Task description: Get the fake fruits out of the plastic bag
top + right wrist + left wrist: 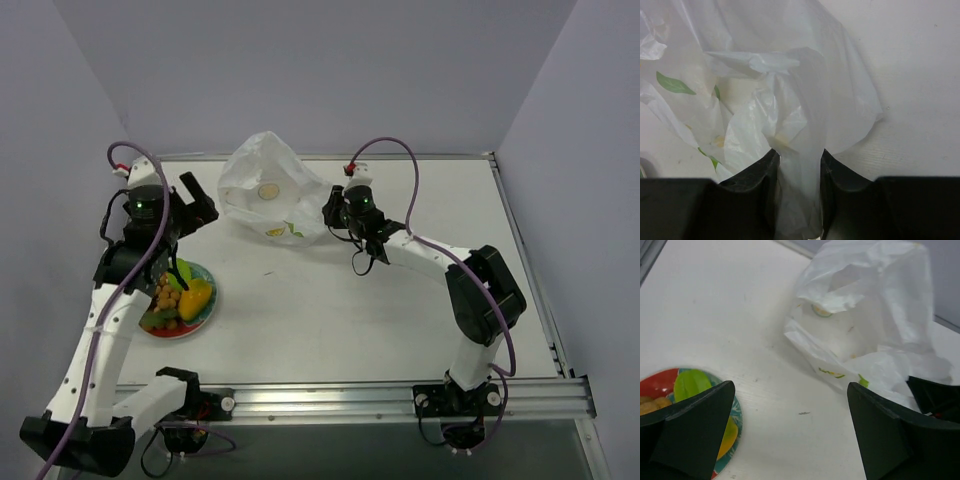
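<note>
The plastic bag point(268, 190) stands crumpled at the far middle of the table point(400, 300). It is white and half transparent, with many folds. On its film are small printed marks: green leaf shapes and yellow spots. A pale round mark shows too, and I cannot tell if it is print or something inside. The marks are too small to read as words. The right gripper point(797, 167) is clamped on a fold at the bag's right edge. The left gripper point(790, 387) has its fingers wide apart and holds nothing, above the table between bag and plate point(178, 334). Fake fruits point(197, 297) lie on this plate, left of the bag: one green, one yellow-orange, some small brownish ones.
</note>
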`<action>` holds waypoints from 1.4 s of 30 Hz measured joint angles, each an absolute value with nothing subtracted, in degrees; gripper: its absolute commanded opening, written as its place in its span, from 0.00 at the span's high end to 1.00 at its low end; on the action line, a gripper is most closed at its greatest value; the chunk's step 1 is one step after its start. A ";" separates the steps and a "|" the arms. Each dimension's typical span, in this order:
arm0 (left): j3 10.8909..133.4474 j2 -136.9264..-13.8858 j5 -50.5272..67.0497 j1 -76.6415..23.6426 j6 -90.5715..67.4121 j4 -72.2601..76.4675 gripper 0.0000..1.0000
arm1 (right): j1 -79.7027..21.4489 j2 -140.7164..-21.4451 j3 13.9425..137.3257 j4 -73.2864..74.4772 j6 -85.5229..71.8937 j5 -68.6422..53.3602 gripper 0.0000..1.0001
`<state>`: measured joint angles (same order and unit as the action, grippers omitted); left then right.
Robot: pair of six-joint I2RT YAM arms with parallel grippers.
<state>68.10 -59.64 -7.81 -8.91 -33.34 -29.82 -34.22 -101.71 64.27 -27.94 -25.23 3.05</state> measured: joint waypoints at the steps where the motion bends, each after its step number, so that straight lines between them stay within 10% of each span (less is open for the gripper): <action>1: 68.66 -57.54 -7.38 -9.78 -32.34 -29.56 0.06 | -34.28 -101.60 64.27 -27.73 -25.12 3.38 0.71; 8: 64.40 -41.41 -3.09 -10.44 -26.72 -29.65 0.06 | -35.57 -97.54 64.29 -24.64 -23.90 6.72 0.00; 42: 49.12 -14.02 -2.79 -20.88 -12.62 -29.67 0.06 | -42.85 -45.19 46.41 -10.92 -25.50 32.25 0.00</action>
<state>49.12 -14.02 -2.79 -20.88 -12.62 -29.67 -42.85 -45.19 46.41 -10.92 -25.50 32.25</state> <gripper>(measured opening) 0.942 0.996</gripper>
